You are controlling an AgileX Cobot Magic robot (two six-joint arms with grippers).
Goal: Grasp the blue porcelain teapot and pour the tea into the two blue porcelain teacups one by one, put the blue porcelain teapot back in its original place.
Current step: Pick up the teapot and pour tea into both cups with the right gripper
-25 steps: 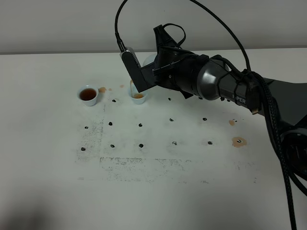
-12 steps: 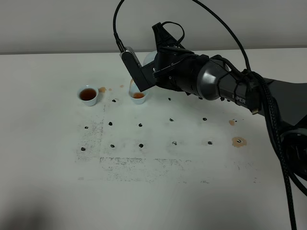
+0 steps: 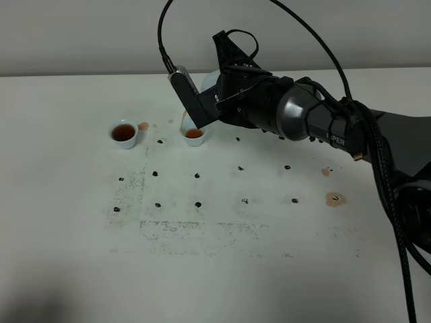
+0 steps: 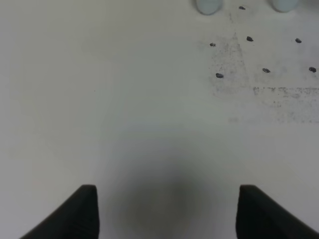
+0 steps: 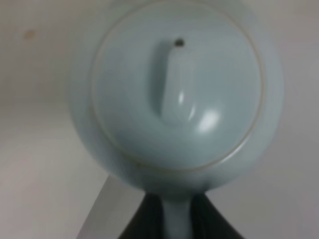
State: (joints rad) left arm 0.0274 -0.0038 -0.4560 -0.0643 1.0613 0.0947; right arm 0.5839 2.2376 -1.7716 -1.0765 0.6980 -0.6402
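The blue porcelain teapot [image 5: 177, 94] fills the right wrist view, lid and knob facing the camera. Its loop handle runs down between the fingers of my right gripper [image 5: 177, 225], which is shut on it. In the exterior high view, only a pale sliver of the teapot [image 3: 209, 81] shows behind my right gripper [image 3: 199, 104], tilted over the right teacup [image 3: 194, 136]. A thin brownish stream of tea [image 3: 184, 121] meets that cup's rim. The left teacup [image 3: 124, 134] holds tea too. My left gripper [image 4: 168, 190] hangs open above bare table.
Tea stains mark the white table at the right [image 3: 335, 198] and beside the left cup [image 3: 143, 126]. A grid of small black dots [image 3: 198, 175] and a scuffed grey patch cover the middle. Black cables arch above the right arm [image 3: 323, 121].
The tea in the right teacup has risen. The right arm and the teapot have barely moved. The left teacup has stayed put.
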